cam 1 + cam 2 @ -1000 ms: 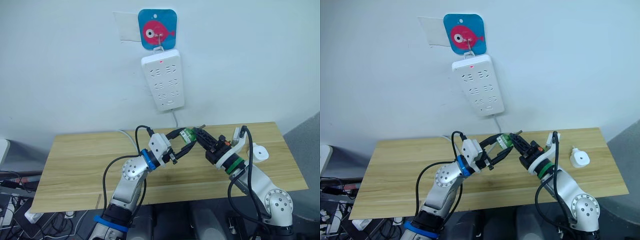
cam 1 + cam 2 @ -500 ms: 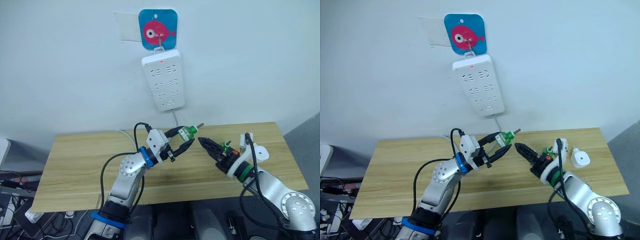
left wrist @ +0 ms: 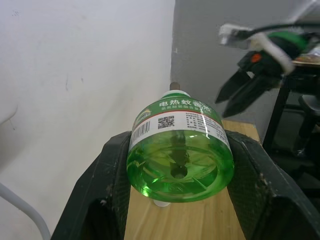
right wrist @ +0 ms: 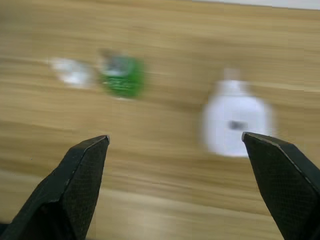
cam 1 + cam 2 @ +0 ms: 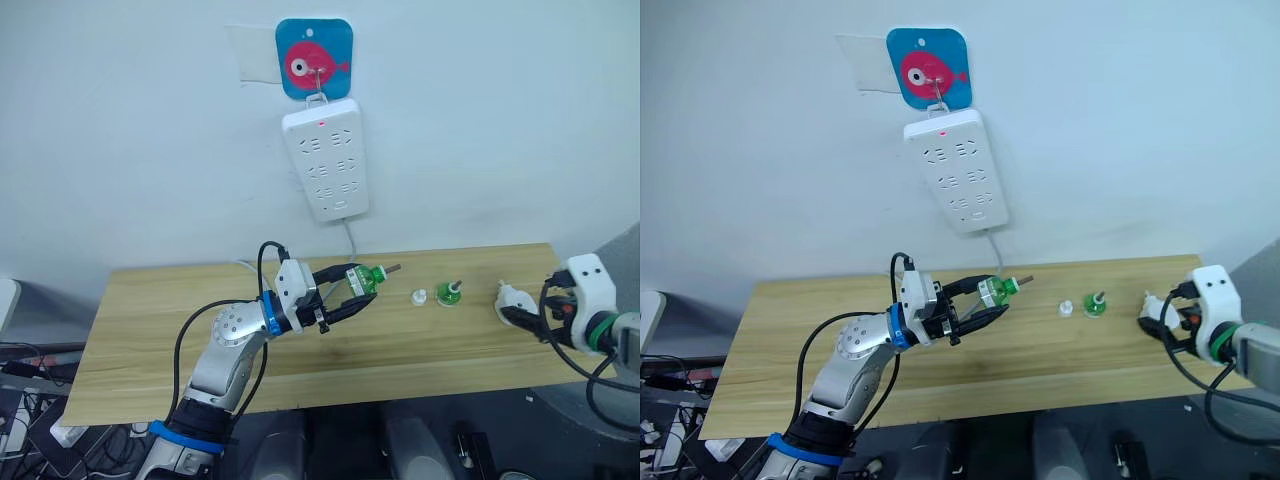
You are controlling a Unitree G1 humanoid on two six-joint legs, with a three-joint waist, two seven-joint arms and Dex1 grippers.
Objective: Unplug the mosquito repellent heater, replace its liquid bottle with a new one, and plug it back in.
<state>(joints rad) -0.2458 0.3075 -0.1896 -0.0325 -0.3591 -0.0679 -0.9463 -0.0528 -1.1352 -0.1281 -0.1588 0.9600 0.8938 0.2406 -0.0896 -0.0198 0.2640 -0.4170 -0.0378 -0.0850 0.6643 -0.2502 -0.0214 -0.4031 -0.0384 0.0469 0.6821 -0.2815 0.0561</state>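
Left gripper (image 5: 345, 292) clamps the green liquid bottle (image 5: 364, 278); right gripper (image 4: 182, 187), spread apart, hangs near the heater (image 5: 510, 298) on the bench (image 5: 160, 330).

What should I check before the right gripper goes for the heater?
1. Heater unplugged, lying on the table: ok.
2. Right gripper open, close beside the heater: ok.
3. Left gripper shut on the green bottle, held above the table: ok.
4. Second green bottle and white cap stand apart from the heater: ok.
5. Heater's bottle socket empty: ok.
6. Power strip sockets free, light on: ok.
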